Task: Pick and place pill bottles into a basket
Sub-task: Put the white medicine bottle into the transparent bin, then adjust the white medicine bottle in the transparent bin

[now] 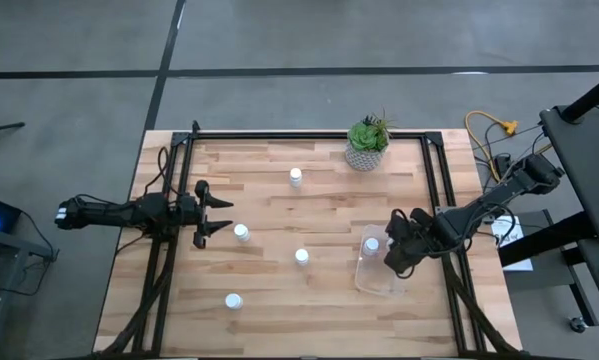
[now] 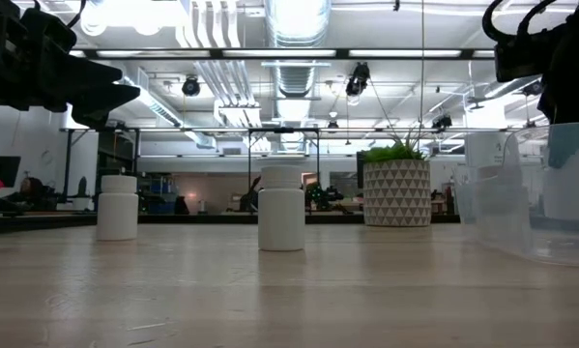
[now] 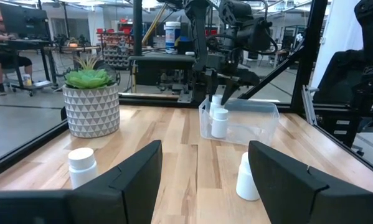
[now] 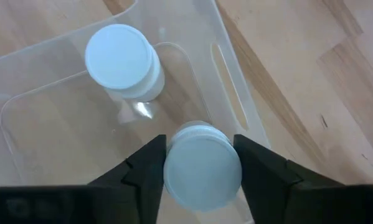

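Observation:
Three white pill bottles stand upright on the wooden table: one far point(image 1: 296, 177), one in the middle point(image 1: 302, 257), one near the front point(image 1: 233, 301). Another bottle point(image 1: 241, 233) stands just beyond my left gripper point(image 1: 224, 216), which is open and empty. The clear basket point(image 1: 379, 268) sits at the right with one bottle point(image 4: 121, 59) standing in it. My right gripper point(image 1: 391, 255) is over the basket, shut on another bottle point(image 4: 202, 169). My right gripper pinches the bottle just below its round cap point(image 4: 202, 167), one finger on each side of it. The fingers point(image 4: 146, 168) come from above, pointing down into the basket. The bottle is upright; I cannot tell whether its bottom touches the basket floor.
A potted green plant point(image 1: 366, 145) in a pale patterned pot stands at the table's far edge. Black rails point(image 1: 279, 137) frame the table's far, left and right sides. The basket's walls point(image 3: 239, 121) rise about as high as the bottle standing in it.

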Tool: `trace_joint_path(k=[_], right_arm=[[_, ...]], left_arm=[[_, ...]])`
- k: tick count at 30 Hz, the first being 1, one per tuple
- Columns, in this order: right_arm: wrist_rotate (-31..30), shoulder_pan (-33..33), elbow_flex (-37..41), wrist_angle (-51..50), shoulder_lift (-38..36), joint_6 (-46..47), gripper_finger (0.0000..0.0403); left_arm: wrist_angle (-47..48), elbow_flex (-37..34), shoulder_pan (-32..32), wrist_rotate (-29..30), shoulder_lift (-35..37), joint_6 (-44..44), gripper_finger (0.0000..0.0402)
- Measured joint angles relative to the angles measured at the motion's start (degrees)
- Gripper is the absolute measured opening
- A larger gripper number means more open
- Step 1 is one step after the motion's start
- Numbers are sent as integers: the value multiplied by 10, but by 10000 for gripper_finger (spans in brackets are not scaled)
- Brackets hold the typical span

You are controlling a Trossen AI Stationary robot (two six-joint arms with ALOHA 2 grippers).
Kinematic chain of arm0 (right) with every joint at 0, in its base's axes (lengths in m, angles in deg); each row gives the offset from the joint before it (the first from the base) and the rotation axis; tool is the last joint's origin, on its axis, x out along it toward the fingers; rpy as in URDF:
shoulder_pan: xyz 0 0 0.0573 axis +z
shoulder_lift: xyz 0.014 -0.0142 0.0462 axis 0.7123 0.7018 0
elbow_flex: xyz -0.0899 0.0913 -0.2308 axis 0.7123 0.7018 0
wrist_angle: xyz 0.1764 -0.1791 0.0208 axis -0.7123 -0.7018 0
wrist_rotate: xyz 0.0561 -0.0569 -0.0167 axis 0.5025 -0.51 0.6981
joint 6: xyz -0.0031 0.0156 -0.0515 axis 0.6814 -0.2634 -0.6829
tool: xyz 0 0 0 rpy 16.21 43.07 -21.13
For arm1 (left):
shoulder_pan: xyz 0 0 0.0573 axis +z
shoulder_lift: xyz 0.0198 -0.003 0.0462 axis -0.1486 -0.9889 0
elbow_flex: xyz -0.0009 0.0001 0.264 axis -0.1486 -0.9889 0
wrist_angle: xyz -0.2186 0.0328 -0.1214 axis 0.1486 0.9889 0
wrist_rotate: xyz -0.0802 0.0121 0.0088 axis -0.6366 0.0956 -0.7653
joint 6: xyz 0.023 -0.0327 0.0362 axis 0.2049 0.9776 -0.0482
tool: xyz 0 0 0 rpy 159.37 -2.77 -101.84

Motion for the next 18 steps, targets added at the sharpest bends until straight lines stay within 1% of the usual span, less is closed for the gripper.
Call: trace_joint_path(k=[3,6,10,18], right_arm=[[0,0,0,0,0,0,211],[0,0,0,2,0,0,227],[0,0,0,5,0,-3,230],[0,0,0,10,0,-1,218]], left_arm=[[0,0,0,0,0,0,222],[0,0,0,0,-1,0,222],[0,0,0,0,-1,0,222],[0,0,0,0,-1,0,222]])
